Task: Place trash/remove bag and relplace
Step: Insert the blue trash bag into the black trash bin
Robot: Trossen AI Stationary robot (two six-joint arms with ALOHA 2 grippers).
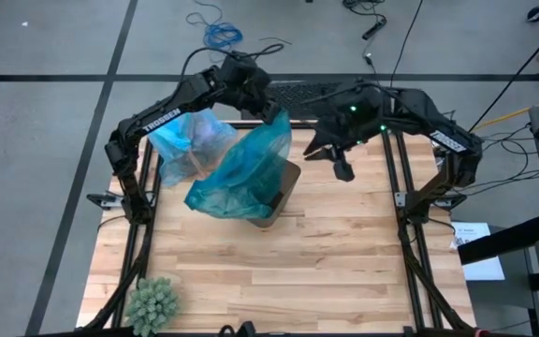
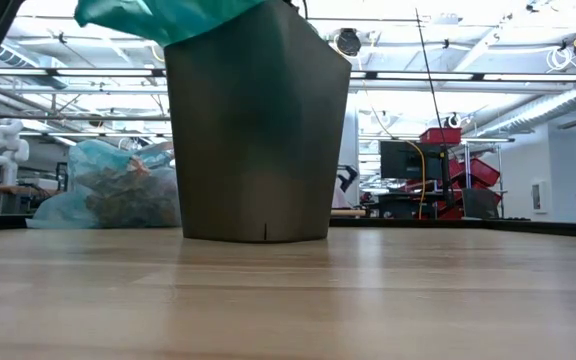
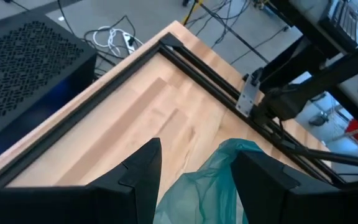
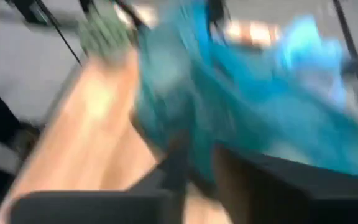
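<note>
Bin: dark grey wastebasket upright near the middle of the wooden surface, toward its far side; in the low view, tapered walls resting flat on the wood.
Teal bag: darker teal-green plastic bag draped over the bin's mouth and spilling down its left flank; top edge lifted toward the left arm.
Light blue bag: translucent sky-blue bin liner lying on the surface just left of the bin, bunched and filled; in the low view, behind and left of the bin, resting on the wood.
Trash: brown wadded paper lumps visible through the blue liner's skin, inside it.
Left end effector: above the far side of the bin, at the teal bag's raised edge; in its wrist view, fingers parted about halfway with a fold of teal plastic rising between them; contact with the film not discernible.
Right end effector: hovering right of the bin, apart from the teal bag; finger gap impossible to judge, wrist view smeared.
Plant ball: green spiky ball at the near left corner of the surface, well apart from everything else.
</note>
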